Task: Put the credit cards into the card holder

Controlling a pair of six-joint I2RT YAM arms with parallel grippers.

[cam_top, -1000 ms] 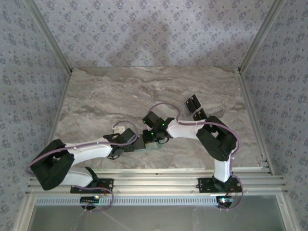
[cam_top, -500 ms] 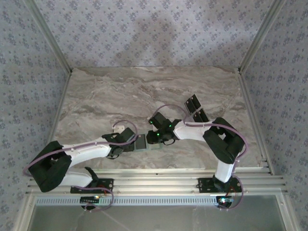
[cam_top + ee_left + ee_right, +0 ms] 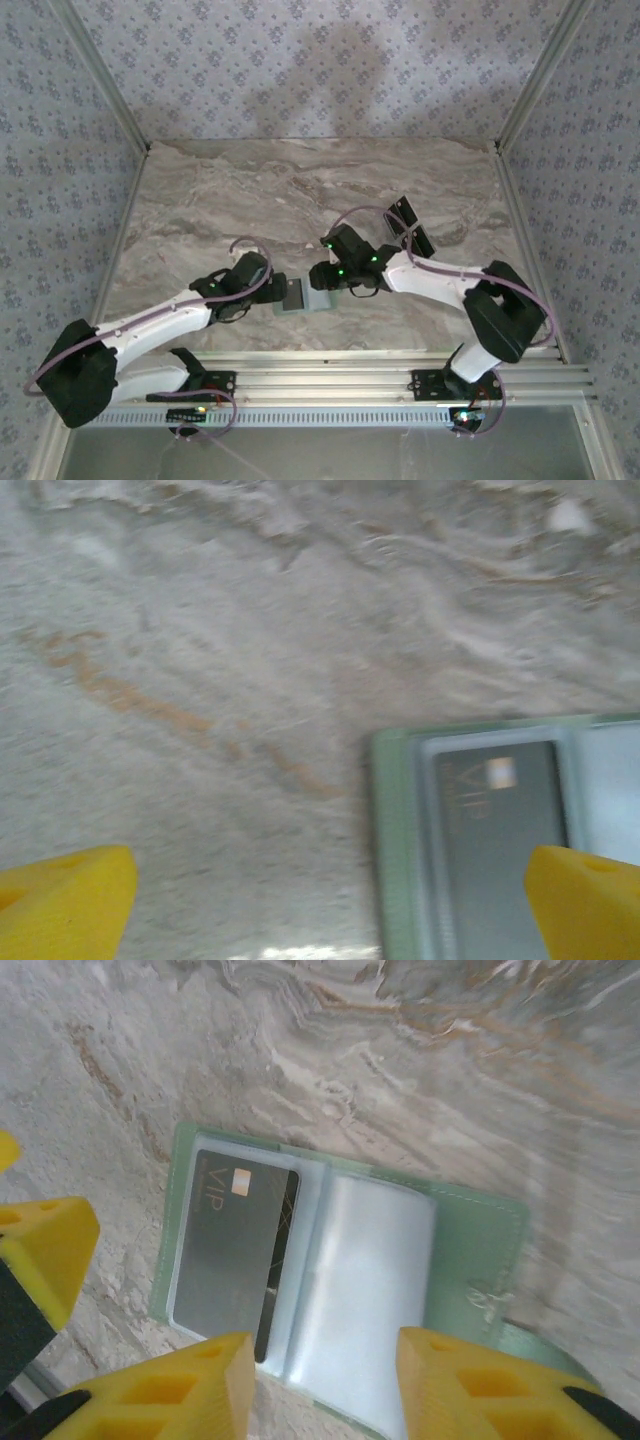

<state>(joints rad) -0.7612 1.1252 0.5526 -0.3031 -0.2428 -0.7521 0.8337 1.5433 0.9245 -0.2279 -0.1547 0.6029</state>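
The card holder (image 3: 300, 297) lies open and flat on the marble tabletop (image 3: 200, 200), close to its near edge and about midway between the left and right edges. A grey card (image 3: 228, 1257) marked VIP sits tucked in its left pocket, and the clear sleeves (image 3: 362, 1295) beside it look bare. The left gripper (image 3: 325, 880) hangs low at the holder's left side with its yellow fingers (image 3: 62, 898) spread wide, nothing between them; one finger sits over the holder's edge. The right gripper (image 3: 325, 1345) hovers just above the holder's other side, its jaws also parted and not pinching anything. From above, the two grippers face each other across the holder, left gripper (image 3: 266, 288) and right gripper (image 3: 322, 277). More credit cards (image 3: 403, 213) lie further back toward the right edge, partly hidden by the right arm's cable.
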